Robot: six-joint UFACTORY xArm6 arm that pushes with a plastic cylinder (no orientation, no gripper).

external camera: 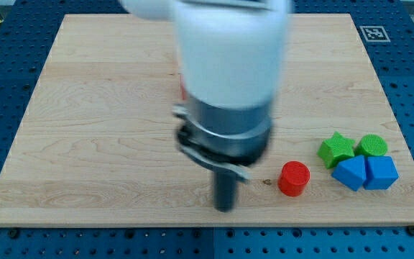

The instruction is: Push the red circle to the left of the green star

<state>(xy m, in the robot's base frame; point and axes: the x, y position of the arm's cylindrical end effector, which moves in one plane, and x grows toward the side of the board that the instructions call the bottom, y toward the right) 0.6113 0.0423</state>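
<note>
One red circle point(294, 178) stands near the board's lower edge, a short way to the view's left of the green star point(336, 149) and somewhat lower than it, with bare wood between the two. By my judgement the task is largely met already: the red block lies on the star's left side, and what may remain is only a nudge up the board to bring it level with the star.

Just beside the star sits a green round block point(372, 145), and two blue blocks point(366, 173) touch each other right below the green pair.

My tip point(225, 208) rests on the wooden board point(85, 108), well to the left of the red circle and apart from it. The rod hangs upright under the blurred white arm, which hides the board's middle; it has no jaws, so it grips nothing.
</note>
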